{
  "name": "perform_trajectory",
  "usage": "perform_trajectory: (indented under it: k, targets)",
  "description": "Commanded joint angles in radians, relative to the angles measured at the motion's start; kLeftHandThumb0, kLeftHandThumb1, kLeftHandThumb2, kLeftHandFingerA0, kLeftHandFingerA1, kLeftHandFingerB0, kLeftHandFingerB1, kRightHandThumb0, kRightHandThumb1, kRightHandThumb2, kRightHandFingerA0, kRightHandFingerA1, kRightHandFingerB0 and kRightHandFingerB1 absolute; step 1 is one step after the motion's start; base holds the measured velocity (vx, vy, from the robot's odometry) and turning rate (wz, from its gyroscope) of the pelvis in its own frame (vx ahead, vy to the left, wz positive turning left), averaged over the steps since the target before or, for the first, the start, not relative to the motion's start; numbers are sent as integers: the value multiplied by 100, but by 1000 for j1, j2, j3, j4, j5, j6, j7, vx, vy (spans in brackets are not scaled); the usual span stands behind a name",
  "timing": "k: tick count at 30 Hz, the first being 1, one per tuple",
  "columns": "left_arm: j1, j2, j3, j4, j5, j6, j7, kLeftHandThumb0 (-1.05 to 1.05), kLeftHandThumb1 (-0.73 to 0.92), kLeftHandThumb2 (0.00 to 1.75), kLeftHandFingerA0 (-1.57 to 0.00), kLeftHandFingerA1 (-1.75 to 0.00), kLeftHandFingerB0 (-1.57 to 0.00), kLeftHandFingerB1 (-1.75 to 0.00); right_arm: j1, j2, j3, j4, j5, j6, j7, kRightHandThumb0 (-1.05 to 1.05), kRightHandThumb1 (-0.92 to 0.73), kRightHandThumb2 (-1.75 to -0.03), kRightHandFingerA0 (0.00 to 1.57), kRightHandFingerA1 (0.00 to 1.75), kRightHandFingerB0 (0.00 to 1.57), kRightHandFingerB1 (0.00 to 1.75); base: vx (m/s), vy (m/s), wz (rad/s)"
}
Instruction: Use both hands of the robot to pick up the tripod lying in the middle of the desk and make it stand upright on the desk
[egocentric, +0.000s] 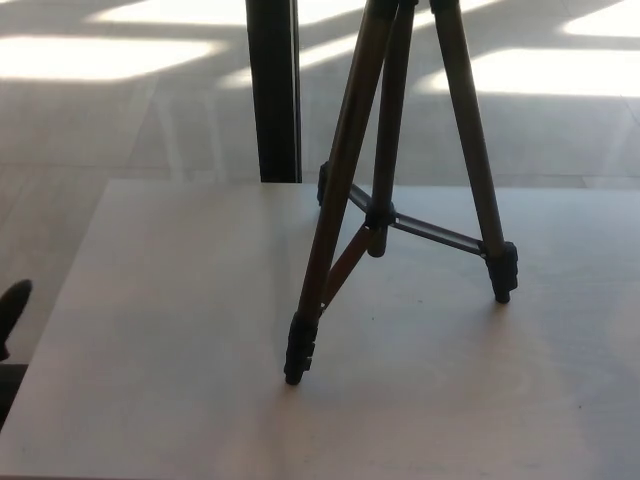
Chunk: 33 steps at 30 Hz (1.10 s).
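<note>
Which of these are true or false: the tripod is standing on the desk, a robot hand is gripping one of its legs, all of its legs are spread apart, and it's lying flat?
1. The tripod stands upright on the desk. True.
2. A robot hand grips a tripod leg. False: nothing touches the tripod; only a dark tip, perhaps the left hand, shows at the left edge.
3. Its legs are spread apart. True.
4. It lies flat on the desk. False: it rests on its feet.
</note>
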Motion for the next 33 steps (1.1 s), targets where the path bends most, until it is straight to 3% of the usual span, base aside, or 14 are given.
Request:
perform_trajectory:
  k: [1, 6, 7, 8, 10, 11, 13, 14, 16, 18, 19, 20, 28, 33]
  targets:
    - [261, -162, 741, -70, -442, 33, -16, -101, 62, 103, 0, -59, 0, -49, 586, 157, -1031, -222, 223, 134, -83, -99, -62, -99, 0, 7, 0, 0, 0, 0, 0]
    - [245, -255, 932, 125, -575, -78, 161, -90, 65, 106, 0, -58, 0, -50, 547, 285, -1412, -39, 435, 33, -359, -67, -54, -89, 0, 26, 4, 26, 0, 0, 0]
    - [248, -260, 952, 220, -590, -134, 211, -85, 86, 67, 0, -43, 0, -37, 523, 330, -1487, 9, 517, -46, -467, -62, -53, -87, 0, 27, 0, 23, 0, 0, 0]
    - [250, -257, 963, 305, -604, -177, 238, -87, 63, 104, 0, -59, 0, -51, 531, 358, -1511, 58, 583, -134, -521, -59, -69, -83, 0, 12, 3, 17, 0, 0, 0]
    - [247, -255, 969, 363, -619, -205, 251, -87, 63, 104, 0, -59, 0, -51, 543, 367, -1516, 101, 624, -198, -543, -59, -69, -83, 0, 12, 3, 17, 0, 0, 0]
    - [252, -257, 980, 387, -610, -164, 265, -84, 84, 64, 0, -46, 0, -43, 512, 391, -1543, 147, 669, -236, -625, -55, -75, -62, 0, 23, 5, 33, 0, 0, 0]
    - [259, -267, 1009, 434, -614, -145, 302, -84, 58, 102, 0, -62, 0, -54, 540, 478, -1472, 94, 597, -243, -717, -65, -58, -96, 0, 33, 4, 38, 0, 0, 0]
    - [261, -259, 1012, 477, -592, -122, 337, -85, 59, 104, 0, -64, 0, -56, 577, 532, -1426, 83, 580, -271, -739, -58, -79, -63, 0, 43, 8, 31, 0, 0, 0]
    - [267, -248, 1007, 518, -571, -109, 358, -81, 84, 63, 0, -70, 0, -60, 597, 555, -1403, 111, 575, -286, -756, -57, -76, -63, 12, 43, 15, 28, 0, 0, 0]
    - [284, -232, 1009, 576, -560, -103, 365, -78, 83, 65, 0, -59, 0, -52, 611, 566, -1370, 175, 558, -300, -790, -56, -73, -63, 13, 47, 18, 29, 0, 0, 0]
    - [292, -232, 1030, 597, -590, -110, 340, -75, 83, 66, 0, -54, 0, -48, 627, 580, -1351, 194, 560, -327, -788, -34, -57, -108, 3, 54, 0, 49, 0, 0, 0]
    - [296, -238, 1053, 612, -621, -121, 319, -80, 74, 88, 0, -60, 0, -56, 610, 586, -1377, 231, 602, -353, -790, -53, -70, -61, 4, 36, 18, 30, 0, 0, 0]
    - [329, -185, 1043, 747, -612, -166, 270, -79, 87, 64, 0, -45, 0, -47, 651, 583, -1403, 358, 621, -368, -749, -85, -74, -100, 0, 8, 6, 7, 0, 0, 0]
    - [343, -210, 1030, 678, -591, -146, 248, -79, 87, 66, 0, -72, 0, -73, 657, 602, -1409, 343, 607, -356, -730, -93, -70, -100, 0, 15, 13, 2, 0, 0, 0]
